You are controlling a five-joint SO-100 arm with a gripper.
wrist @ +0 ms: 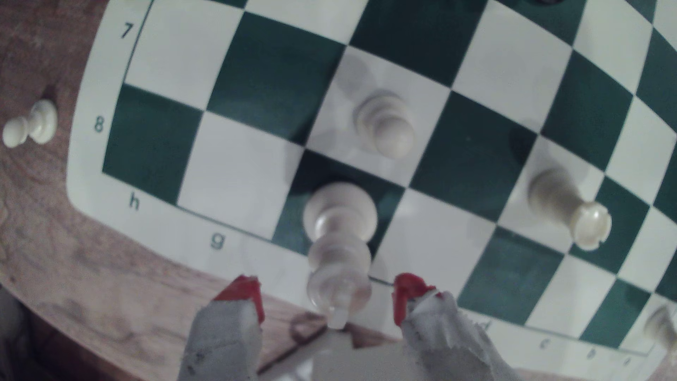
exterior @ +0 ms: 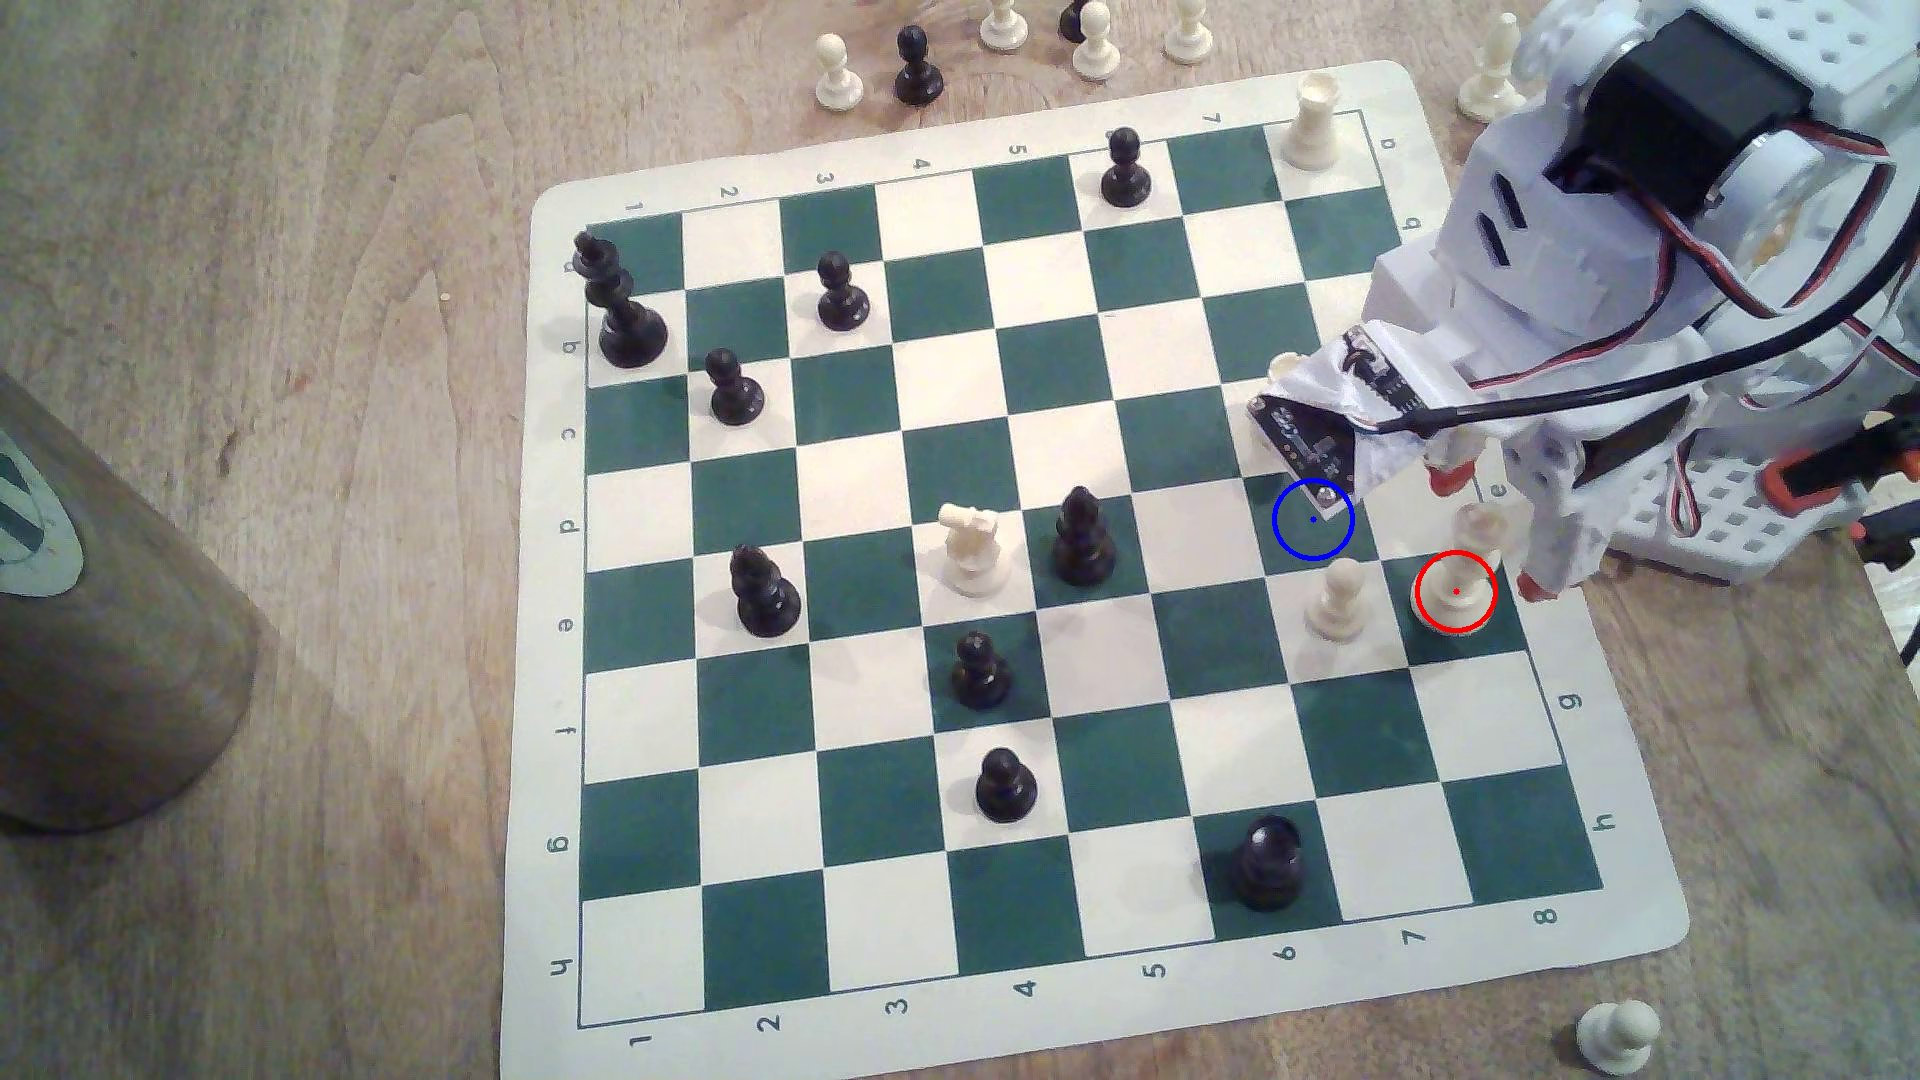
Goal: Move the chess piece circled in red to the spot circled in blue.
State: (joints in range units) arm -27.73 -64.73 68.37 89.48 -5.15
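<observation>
The chess piece [exterior: 1455,602] is tall and cream-white. It stands upright inside the red ring on a green square near the board's edge at the exterior view's right. In the wrist view the chess piece [wrist: 339,234] has its crowned top between the two red-tipped fingers. My gripper [exterior: 1493,535] [wrist: 326,296] is open around that top, with a gap showing on each side. The spot [exterior: 1312,519] is a green square with a blue ring, to the left of the piece in the exterior view. The wrist camera board overlaps the ring's upper edge.
A cream pawn [exterior: 1337,602] [wrist: 388,124] stands close by, between the spot and the piece. A cream rook [exterior: 1311,125] [wrist: 571,212] is at the far corner, a cream knight [exterior: 971,545] mid-board, and several black pieces lie further left. Spare pieces stand off the board [exterior: 540,623].
</observation>
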